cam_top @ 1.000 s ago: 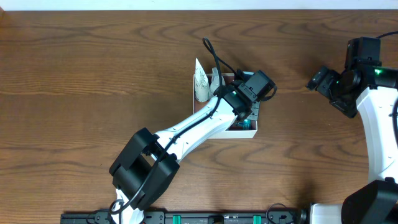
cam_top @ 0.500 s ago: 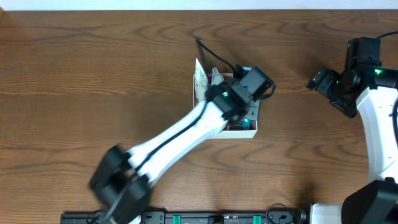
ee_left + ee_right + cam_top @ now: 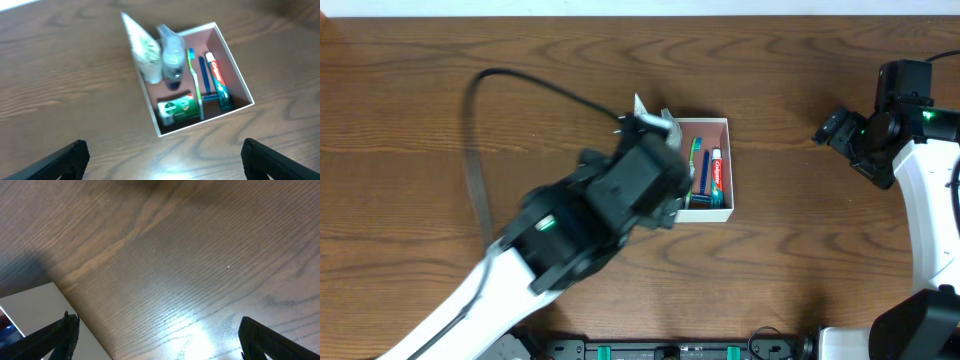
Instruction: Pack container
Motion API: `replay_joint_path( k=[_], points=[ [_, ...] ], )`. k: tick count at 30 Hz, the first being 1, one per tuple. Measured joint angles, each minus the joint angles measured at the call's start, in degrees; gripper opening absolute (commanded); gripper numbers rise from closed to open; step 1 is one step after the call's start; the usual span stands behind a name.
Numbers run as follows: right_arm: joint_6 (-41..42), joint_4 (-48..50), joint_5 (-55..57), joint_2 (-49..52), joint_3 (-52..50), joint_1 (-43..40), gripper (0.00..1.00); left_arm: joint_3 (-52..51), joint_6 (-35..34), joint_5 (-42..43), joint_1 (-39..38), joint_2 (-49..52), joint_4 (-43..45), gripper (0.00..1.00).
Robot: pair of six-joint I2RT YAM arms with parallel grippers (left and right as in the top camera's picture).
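Observation:
The container [image 3: 234, 70], a shallow white-walled box with a pink-brown inside, lies in the upper middle of the left wrist view. In it lie a white tube [image 3: 143, 52], a clear bottle [image 3: 173, 59], a green toothbrush [image 3: 196, 82], a blue-handled item [image 3: 204, 75], a red and white toothpaste tube [image 3: 216, 74] and a green soap carton [image 3: 177, 109]. My left gripper [image 3: 167, 165] hangs open above bare table in front of the container, holding nothing. Overhead, the left arm [image 3: 620, 195] covers the container's [image 3: 712, 130] left side. My right gripper [image 3: 830, 128] stands open, empty, to the right.
A white corner of the container [image 3: 37, 312] shows at the lower left of the right wrist view, with brown wood-grain table [image 3: 190, 255] across the rest. The right arm's white body [image 3: 930, 200] runs down the table's right edge.
My left gripper has opened and lifted out of the container, drawing back toward the front left. The items inside now show. The right arm has not moved.

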Motion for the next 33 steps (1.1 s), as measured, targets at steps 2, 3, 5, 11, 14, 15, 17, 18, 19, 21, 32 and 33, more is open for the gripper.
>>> replay_joint_path(
  k=[2,3,5,11,14,15,17,18,19,21,32,33],
  points=[
    [0.0,0.02,0.0,0.0,0.0,0.0,0.99,0.04,0.24,-0.9,-0.02,-3.43,-2.69,0.98],
    [0.0,0.02,0.0,0.0,0.02,0.0,0.99,0.04,0.42,-1.18,0.0,-4.92,-4.83,0.98],
    [0.0,0.04,0.0,0.0,0.02,0.0,0.99,0.07,0.83,-1.84,0.0,-7.89,-8.35,0.98],
    [0.0,0.0,0.0,0.0,0.0,0.0,0.99,0.09,0.85,-1.86,0.0,-13.49,-23.26,0.98],
    [0.0,0.02,0.0,0.0,0.0,0.0,0.99,0.09,-0.33,-1.86,0.0,-15.96,-26.73,0.98],
    [0.0,0.02,0.0,0.0,0.0,0.0,0.99,0.09,-0.52,-1.86,0.0,-16.5,-27.12,0.98],
    [0.0,0.0,0.0,0.0,0.0,0.0,0.99,0.07,-1.29,-1.86,0.0,-17.99,-27.34,0.98],
    [0.0,0.02,0.0,0.0,0.0,0.0,0.99,-0.02,-1.77,-1.88,0.0,-18.69,-27.28,0.98],
    [0.0,0.02,0.0,0.0,0.0,0.0,0.99,-0.42,-2.29,-2.08,0.0,-19.61,-26.93,0.98],
    [0.0,0.02,0.0,0.0,0.0,0.0,0.99,-2.45,-3.32,-2.56,0.44,-21.79,-24.87,0.98],
    [0.0,0.0,0.0,0.0,0.0,0.0,0.99,-26.95,-3.72,-3.89,21.33,-38.84,10.82,0.98],
    [0.0,0.04,0.0,0.0,0.0,0.0,0.99,-28.24,-3.63,-3.56,22.64,-39.82,12.2,0.98]
  ],
)
